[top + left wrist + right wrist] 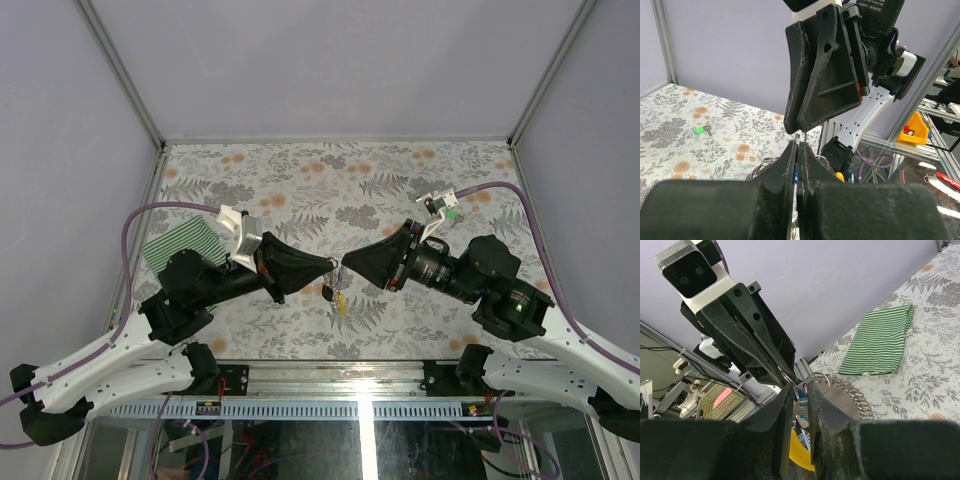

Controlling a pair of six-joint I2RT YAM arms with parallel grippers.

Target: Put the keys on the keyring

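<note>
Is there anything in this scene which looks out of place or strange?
One thing: the green key lies alone on the flowered table, far from the keyring, which is lifted in the air at the left gripper. It is not on the ring yet. Nothing looks spilled or broken.

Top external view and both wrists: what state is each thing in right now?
keyring: lifted, hanging clear of the table.
left claw: shut on the keyring's metal.
right claw: jaws nearly together at the left claw's tips; grip unclear.
green key: loose on the table, off the ring.
blue key: up by the ring; whether threaded, cannot tell.
striped cloth: folded flat on the table.
</note>
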